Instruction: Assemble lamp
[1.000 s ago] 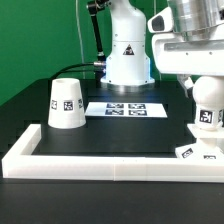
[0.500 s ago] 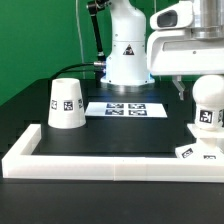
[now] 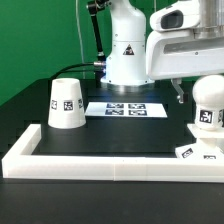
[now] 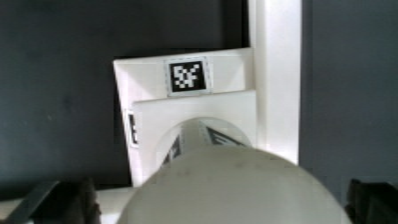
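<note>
The white ball-shaped bulb (image 3: 207, 108) stands upright on the flat square base (image 3: 192, 152) at the exterior view's right, next to the bar frame. In the wrist view the bulb (image 4: 222, 175) fills the foreground over the tagged base (image 4: 157, 110). My gripper (image 3: 203, 92) is straddling the bulb's upper part, open, with its fingers (image 4: 54, 200) apart from the bulb's sides. The gripper also shows in the wrist view (image 4: 210, 205). The truncated-cone shade (image 3: 65, 102) stands alone on the exterior view's left, with its tag facing the camera.
The marker board (image 3: 125, 108) lies flat between the shade and the bulb. The long white bar frame (image 3: 100, 162) runs along the front and up the left side. It passes right beside the base in the wrist view (image 4: 276, 50). The robot's pedestal (image 3: 127, 55) stands behind.
My fingers were already apart from the bulb a second ago and have stayed open. The bulb stays standing on the base. The shade has not moved.
</note>
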`<state>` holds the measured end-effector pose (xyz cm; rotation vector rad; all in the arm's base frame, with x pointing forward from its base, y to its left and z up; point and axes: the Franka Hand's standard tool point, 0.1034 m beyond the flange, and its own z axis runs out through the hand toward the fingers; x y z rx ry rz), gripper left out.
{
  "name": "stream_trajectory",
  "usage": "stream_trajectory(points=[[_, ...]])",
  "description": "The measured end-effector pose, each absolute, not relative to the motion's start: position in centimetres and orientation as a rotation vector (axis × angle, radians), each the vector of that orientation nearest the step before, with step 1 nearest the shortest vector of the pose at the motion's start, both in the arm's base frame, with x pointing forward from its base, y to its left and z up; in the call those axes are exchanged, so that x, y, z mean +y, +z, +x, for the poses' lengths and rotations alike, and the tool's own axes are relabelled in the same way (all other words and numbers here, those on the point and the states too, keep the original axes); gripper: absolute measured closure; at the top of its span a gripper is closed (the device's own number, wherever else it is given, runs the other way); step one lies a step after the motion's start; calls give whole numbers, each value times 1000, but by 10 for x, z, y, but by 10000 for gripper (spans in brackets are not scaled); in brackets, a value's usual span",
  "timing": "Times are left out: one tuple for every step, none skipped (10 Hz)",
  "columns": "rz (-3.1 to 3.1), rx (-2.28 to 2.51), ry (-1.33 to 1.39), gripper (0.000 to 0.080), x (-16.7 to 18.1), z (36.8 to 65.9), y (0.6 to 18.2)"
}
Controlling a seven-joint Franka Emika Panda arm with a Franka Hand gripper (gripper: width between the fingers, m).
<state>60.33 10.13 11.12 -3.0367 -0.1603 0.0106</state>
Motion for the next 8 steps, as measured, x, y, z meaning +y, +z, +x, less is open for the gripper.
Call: stream_trajectory(points=[[-3043, -380, -36, 101, 103, 608, 113], [-3033, -559, -69, 101, 104, 611, 114], [-3014, -692, -94, 101, 104, 614, 115], [-2994, -809, -112, 101, 105, 616, 116], [-2958, -964, -119, 101, 105, 617, 117], [-2920, -1099, -130, 101, 106, 618, 117], [-2883, -1199, -131, 101, 106, 618, 117], [-2835, -1328, -130, 101, 105, 618, 117]])
